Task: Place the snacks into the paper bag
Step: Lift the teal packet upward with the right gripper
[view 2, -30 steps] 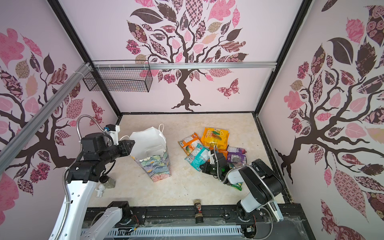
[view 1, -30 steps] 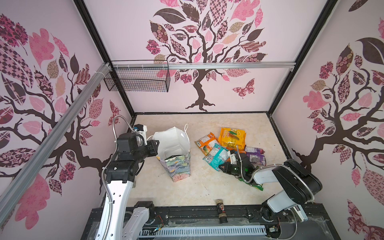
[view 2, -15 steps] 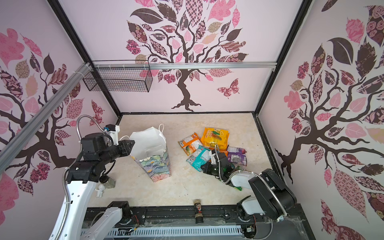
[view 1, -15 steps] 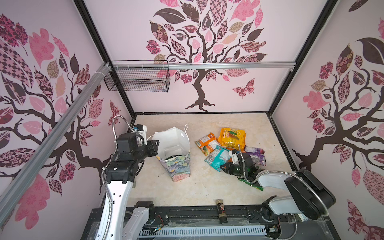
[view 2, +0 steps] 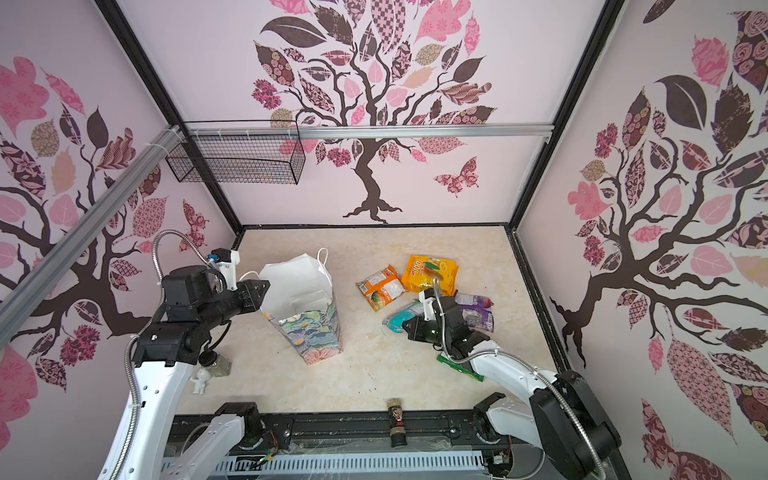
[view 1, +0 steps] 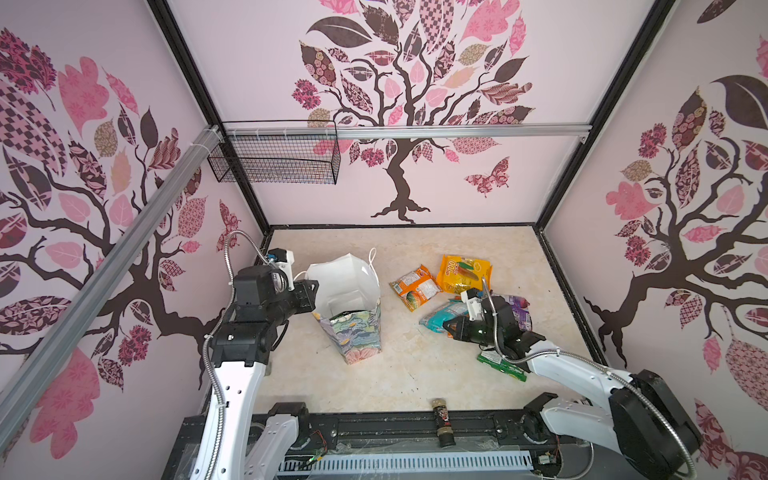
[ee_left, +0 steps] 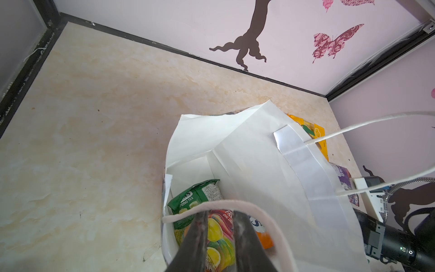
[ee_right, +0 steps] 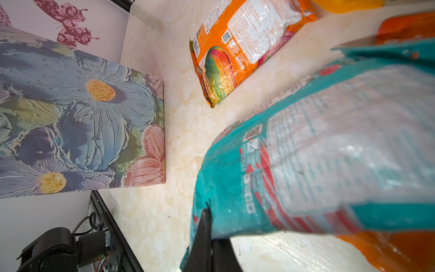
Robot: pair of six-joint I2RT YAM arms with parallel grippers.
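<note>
Gripping the teal packet [ee_right: 306, 153], right fingers [ee_right: 204, 235] press together.

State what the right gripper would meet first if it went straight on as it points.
Shut on the teal packet, the right gripper points across bare table toward the paper bag; its floral side looks first in line, unless a downward tilt meets table sooner.
</note>
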